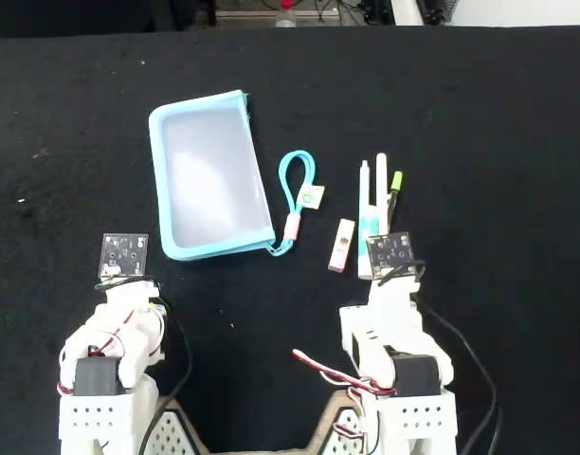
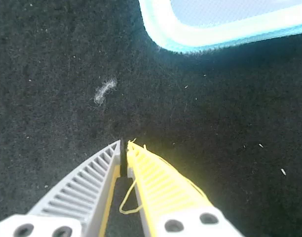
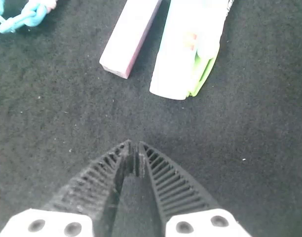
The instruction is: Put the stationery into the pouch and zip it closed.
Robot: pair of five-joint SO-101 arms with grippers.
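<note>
Blue-trimmed pouch [image 1: 211, 175] flat on black table [image 1: 480, 114], pens [image 1: 365, 204] beside

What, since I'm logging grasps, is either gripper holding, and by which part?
Nothing. The grey-and-yellow left gripper and black right gripper are both shut, empty.

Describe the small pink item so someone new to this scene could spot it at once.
On the black table lies a light blue pouch. To its right sits a blue strap loop, then a row of pens. The pink block lies between loop and pens: short, squared-off and pale pink, unlike the long white pens.
</note>
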